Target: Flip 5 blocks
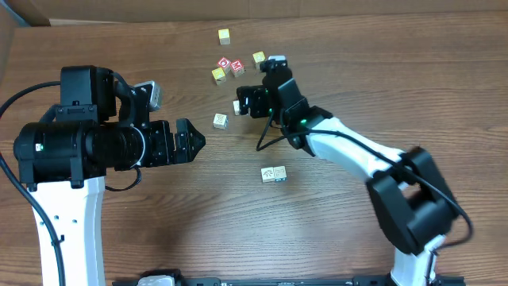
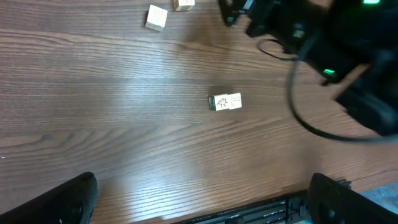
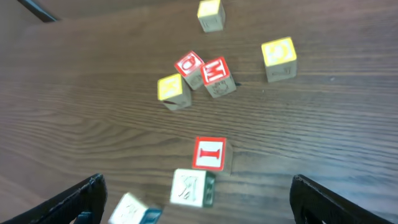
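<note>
My right gripper (image 3: 199, 208) (image 1: 248, 101) hangs open over a small group of blocks. Between its wide-apart fingers lie a red-bordered white block with an "I" (image 3: 209, 154), a pale block with a dark drawing and a green side (image 3: 191, 186), and a blurred pale block (image 3: 134, 210) nearer the left finger; none touches a finger. From overhead only one white block (image 1: 236, 106) shows beside this gripper. Another pale block (image 1: 220, 121) (image 2: 156, 17) lies to the left. Two pale blocks (image 1: 274, 174) (image 2: 225, 102) sit side by side nearer the front. My left gripper (image 1: 190, 141) (image 2: 202, 208) is open and holds nothing.
Three yellow-faced cubes (image 3: 279, 57) (image 3: 173, 91) (image 3: 210, 15) and two red-faced cubes (image 3: 189, 65) (image 3: 216, 74) lie beyond the right gripper. The right arm's black cable (image 2: 298, 106) loops over the wood. The table's wooden top lies under the left gripper.
</note>
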